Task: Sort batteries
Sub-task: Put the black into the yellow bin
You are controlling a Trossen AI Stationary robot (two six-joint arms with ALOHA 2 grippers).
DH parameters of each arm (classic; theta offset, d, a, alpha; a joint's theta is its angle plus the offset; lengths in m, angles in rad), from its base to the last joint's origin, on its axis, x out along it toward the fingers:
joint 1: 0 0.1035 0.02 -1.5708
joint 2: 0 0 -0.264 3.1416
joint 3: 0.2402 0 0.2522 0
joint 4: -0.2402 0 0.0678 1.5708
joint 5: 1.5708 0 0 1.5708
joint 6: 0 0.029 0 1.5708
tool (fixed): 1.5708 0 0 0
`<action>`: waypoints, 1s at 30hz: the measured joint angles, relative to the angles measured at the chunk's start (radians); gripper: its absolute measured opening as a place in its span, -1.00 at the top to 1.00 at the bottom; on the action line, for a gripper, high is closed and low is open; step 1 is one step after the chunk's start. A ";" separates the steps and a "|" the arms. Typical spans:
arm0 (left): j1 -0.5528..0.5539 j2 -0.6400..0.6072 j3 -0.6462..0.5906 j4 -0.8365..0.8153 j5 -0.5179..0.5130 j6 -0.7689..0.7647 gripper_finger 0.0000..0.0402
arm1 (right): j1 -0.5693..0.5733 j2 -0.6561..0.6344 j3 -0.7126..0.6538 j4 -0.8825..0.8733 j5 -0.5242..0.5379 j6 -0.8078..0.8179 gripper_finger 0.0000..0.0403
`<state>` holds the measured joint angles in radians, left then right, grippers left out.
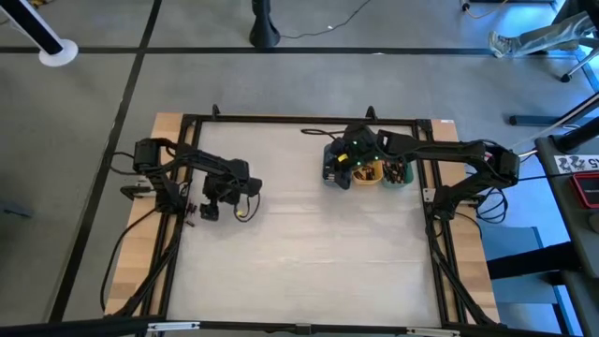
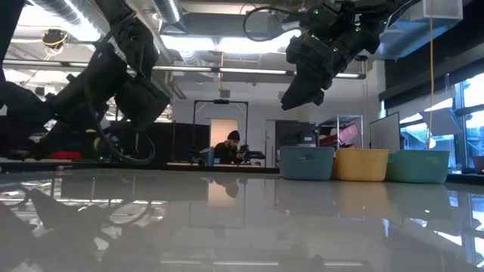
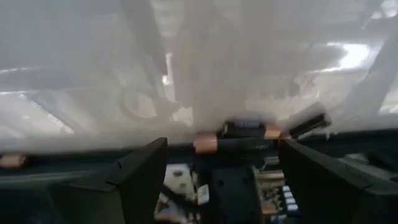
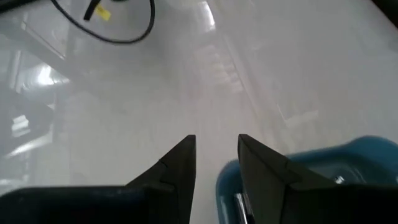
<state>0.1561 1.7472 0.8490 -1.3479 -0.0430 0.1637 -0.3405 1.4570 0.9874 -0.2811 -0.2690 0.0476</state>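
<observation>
Right wrist view, nearest: right gripper fingers a narrow gap apart, nothing between them, hanging above the bench. Just below its tips is the rim of the slate-blue tray, with a silvery battery showing inside near the finger.

Left wrist view: left gripper spread wide and empty, fingers level with the bench edge. Beyond them a few batteries lie in a loose cluster on the bench, dark bodies with copper-coloured ends; one more copper end sits well apart at the side.

High view: left gripper at the bench's left side, low; right gripper at the far right over the trays. Blue, yellow tray and green tray stand side by side, touching; dark cells visible in the green one.

Low view only: both arms hang clear of the surface, three trays in a row at right, and a person seated far behind in the room.
</observation>
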 joint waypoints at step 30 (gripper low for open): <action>-0.050 -0.338 -0.015 0.052 0.094 -0.712 -0.46 | 0.000 0.000 0.000 -0.023 0.051 -0.054 0.39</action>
<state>0.1064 1.4095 0.8343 -1.2959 0.0507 -0.5484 -0.3405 1.4567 0.9874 -0.3040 -0.2176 -0.0063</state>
